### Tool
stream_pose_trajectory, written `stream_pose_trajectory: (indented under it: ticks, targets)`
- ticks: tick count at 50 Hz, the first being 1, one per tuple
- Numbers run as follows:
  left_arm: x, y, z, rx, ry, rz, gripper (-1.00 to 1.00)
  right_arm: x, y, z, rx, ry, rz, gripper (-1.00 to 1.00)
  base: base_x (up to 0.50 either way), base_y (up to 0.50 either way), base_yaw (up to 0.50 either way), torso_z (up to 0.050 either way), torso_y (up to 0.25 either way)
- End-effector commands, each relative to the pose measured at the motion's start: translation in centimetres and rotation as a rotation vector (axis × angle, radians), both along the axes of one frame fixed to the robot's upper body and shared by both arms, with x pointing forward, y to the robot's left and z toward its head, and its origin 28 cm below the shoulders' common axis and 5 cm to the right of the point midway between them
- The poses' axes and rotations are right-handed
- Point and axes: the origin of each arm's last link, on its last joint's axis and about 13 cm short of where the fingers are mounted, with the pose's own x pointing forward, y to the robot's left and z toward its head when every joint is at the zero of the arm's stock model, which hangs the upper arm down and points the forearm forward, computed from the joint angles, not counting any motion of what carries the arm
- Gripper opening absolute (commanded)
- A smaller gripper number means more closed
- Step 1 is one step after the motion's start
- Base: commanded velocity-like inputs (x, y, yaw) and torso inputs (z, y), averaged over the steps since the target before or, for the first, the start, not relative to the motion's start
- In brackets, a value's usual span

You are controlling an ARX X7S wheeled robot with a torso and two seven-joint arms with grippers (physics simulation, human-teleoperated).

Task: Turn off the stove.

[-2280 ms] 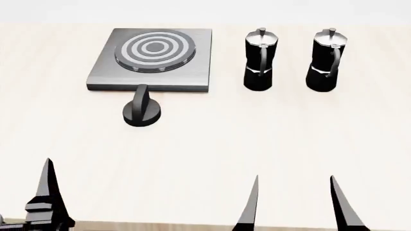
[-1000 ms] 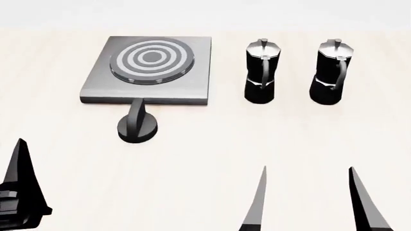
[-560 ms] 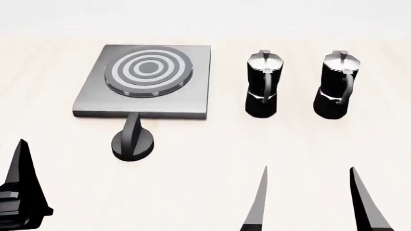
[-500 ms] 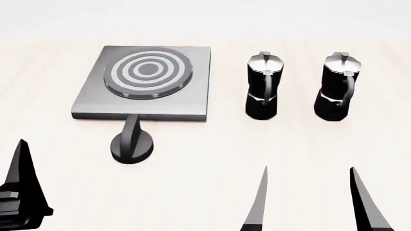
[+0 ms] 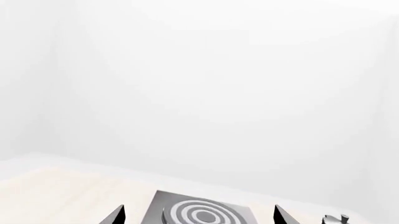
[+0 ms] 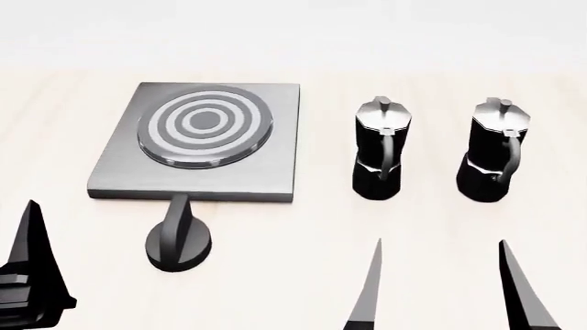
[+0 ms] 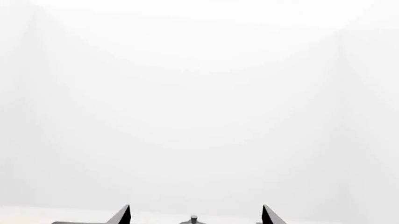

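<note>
Head view: stove lies flat on the pale counter in the upper left of the frame, ringed burner on its far half. Knob sits just in front of the slab's near edge, lower left of centre, its ridge pointing toward the slab; whether it touches the slab is hard to tell. Two moka pots stand upright to the right of the stove, apart from each other.

Left gripper: one dark finger visible at the lower left edge, the rest cut off. In the left wrist view two finger tips show at the bottom edge, spread apart, nothing between them. Right gripper: two fingers at lower right, spread apart, empty, bases cut off by the frame.

Both wrist views mostly blank white wall; stove only partly in frame
</note>
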Motion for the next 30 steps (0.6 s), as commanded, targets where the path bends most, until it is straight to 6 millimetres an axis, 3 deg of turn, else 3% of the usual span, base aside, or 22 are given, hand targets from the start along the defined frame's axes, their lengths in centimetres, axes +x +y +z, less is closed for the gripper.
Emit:
stream_pose_trajectory:
  ticks: [1,30]
  targets:
    - [0.13,0.19,-0.04,-0.001,-0.006,0.006,1.0,0.09,-0.24,0.01,-0.01,-0.005,-0.016,1.0,0.22,0.0,0.0,0.0,0.0]
    - [0.16,0.12,-0.06,0.001,-0.002,0.008,1.0,0.21,-0.2,-0.03,-0.009,-0.004,-0.01,1.0,0.22,0.0,0.0,0.0,0.001]
